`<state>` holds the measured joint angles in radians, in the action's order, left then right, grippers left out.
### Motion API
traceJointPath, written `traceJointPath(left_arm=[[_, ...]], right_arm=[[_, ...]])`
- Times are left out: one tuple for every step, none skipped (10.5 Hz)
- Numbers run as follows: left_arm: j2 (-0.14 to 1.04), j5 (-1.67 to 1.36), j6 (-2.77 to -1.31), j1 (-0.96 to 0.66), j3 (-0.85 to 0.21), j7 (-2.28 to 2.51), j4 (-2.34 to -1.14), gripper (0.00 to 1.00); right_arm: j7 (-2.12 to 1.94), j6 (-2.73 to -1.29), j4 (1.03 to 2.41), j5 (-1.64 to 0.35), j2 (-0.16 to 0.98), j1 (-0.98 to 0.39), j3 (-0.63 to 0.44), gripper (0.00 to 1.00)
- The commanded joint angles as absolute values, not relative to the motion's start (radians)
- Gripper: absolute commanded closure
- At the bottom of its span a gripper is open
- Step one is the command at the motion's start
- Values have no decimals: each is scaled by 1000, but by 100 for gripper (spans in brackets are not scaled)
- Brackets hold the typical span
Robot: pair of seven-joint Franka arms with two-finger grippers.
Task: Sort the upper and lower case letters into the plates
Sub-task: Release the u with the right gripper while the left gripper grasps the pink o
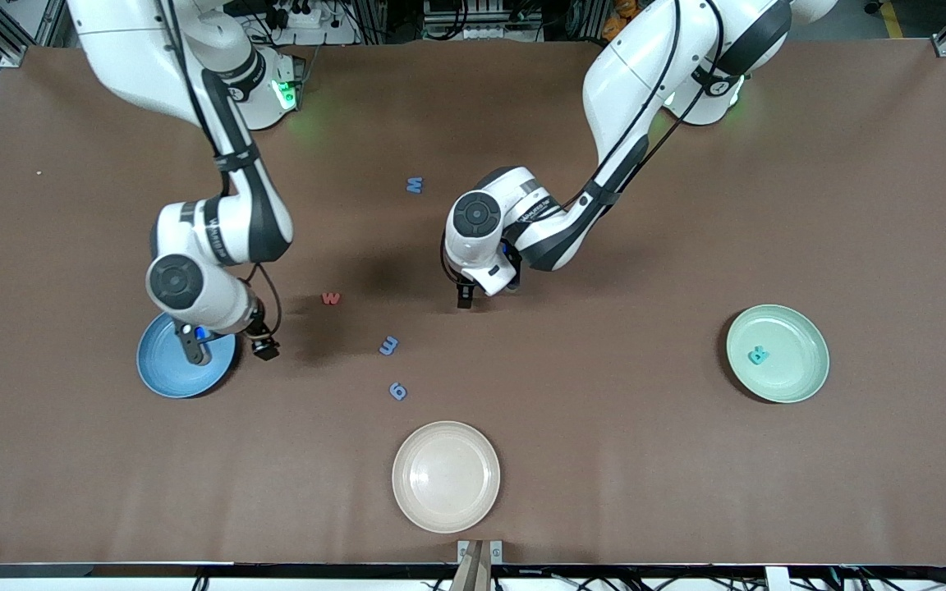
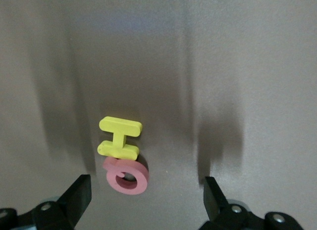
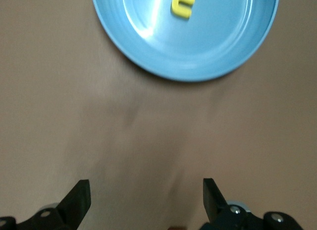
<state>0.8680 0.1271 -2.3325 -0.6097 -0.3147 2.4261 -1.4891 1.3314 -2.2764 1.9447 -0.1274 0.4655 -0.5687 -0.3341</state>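
Note:
The blue plate (image 1: 163, 369) lies at the right arm's end of the table and holds a yellow letter (image 3: 183, 4). My right gripper (image 1: 229, 349) is open and empty, over the plate's rim and the bare table beside it (image 3: 146, 188). My left gripper (image 1: 485, 295) is open, low over the middle of the table. A yellow H (image 2: 120, 137) and a pink round letter (image 2: 127, 175) lie touching each other between its fingers (image 2: 146, 185); both are hidden in the front view. The mint green plate (image 1: 797, 336) holds a teal letter (image 1: 759, 355).
Loose letters lie on the brown table: a blue one (image 1: 415, 185) near the bases, a red one (image 1: 331, 298), and two blue ones (image 1: 389, 345) (image 1: 397, 391) toward the camera. A cream-white plate (image 1: 446, 476) sits near the front edge.

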Motion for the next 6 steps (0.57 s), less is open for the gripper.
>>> traceJointPath(left_arm=[[877,104,-2335,-632,-302,2431,-1470,15],[877,106,-2335,-632,-302,2428,-1470,21],[876,112,-2333,-632,-302,2425,-1470,28],[873,117,-2335,-630,-302,2422,-1470,28],[868,124,-2332,-632,-302,2422,-1474,29],[859,144,-2323,-630,-304,2424,-1477,30]], right_arm=[[1440,-2350,2051,-143,407,-632,-334,0],[1509,-2405,2078,-144,407,-661,-333,0],[1575,-2455,2106,-144,408,-695,-331,0],[1606,-2476,2117,-144,414,-704,-330,0],[1632,-2496,2121,-144,417,-706,-325,0],[1647,-2522,2137,-182,417,-706,-318,0]])
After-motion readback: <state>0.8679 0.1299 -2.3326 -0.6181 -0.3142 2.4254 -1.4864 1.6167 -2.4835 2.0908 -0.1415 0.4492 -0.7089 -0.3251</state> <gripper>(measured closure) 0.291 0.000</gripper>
